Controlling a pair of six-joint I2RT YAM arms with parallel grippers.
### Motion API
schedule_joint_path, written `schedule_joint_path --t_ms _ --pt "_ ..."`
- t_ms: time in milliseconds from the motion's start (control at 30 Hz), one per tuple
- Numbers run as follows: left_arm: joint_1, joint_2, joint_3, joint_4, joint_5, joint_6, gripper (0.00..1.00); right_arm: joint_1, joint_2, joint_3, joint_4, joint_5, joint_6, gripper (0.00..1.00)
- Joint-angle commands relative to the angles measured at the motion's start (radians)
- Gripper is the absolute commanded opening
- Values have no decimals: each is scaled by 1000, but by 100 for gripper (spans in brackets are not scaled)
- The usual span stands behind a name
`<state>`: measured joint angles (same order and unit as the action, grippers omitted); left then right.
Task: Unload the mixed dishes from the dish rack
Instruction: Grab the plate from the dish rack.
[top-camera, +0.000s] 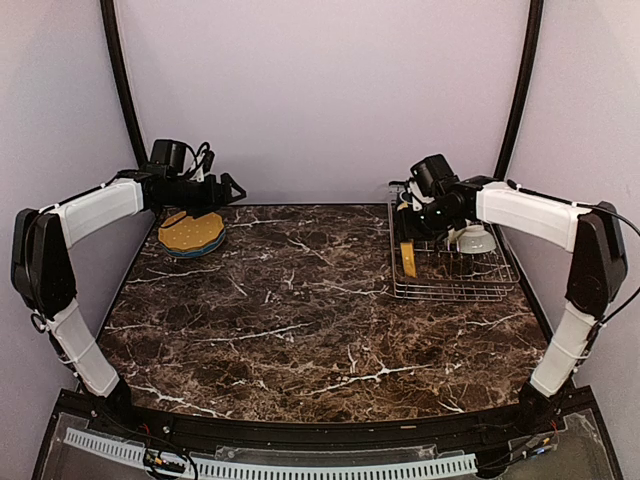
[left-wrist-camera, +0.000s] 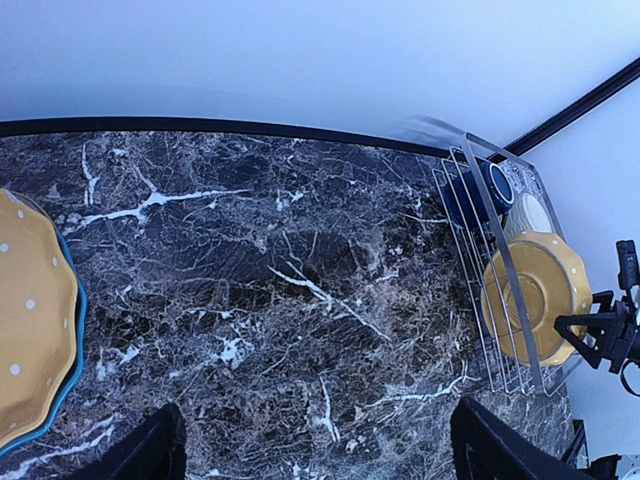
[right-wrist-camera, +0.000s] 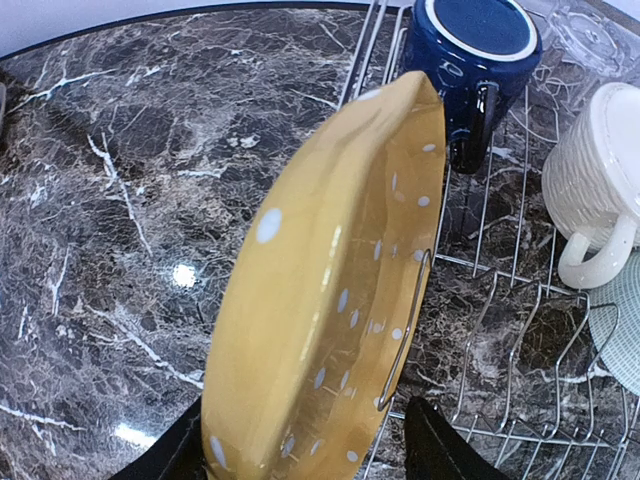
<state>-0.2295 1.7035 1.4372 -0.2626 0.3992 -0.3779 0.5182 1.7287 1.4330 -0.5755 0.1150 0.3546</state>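
Observation:
The wire dish rack stands at the far right. In the right wrist view a yellow white-dotted plate stands upright in it against a divider. My right gripper is open and straddles this plate's lower edge, with the left finger against it and a small gap at the right finger. A dark navy mug, a cream mug and a pale greenish bowl sit in the rack behind. My left gripper is open and empty, just beyond a yellow plate stacked on a blue plate.
A clear glass shape lies at the rack's far corner. The marble table ends at the back wall and black corner posts. The rack and its yellow plate also show in the left wrist view.

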Motion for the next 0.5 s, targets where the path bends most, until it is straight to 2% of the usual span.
schedule_joint_path --t_ms 0,133,300,467 --pt "-8 1 12 -25 -8 10 91 23 34 27 -1 86 2 59" --pt "-8 4 12 -28 -9 11 91 30 44 31 12 93 7 53" --pt "-8 5 15 -31 -8 10 91 40 32 33 12 114 10 35" --pt "-8 5 17 -32 -2 7 91 39 -3 19 24 122 12 23"
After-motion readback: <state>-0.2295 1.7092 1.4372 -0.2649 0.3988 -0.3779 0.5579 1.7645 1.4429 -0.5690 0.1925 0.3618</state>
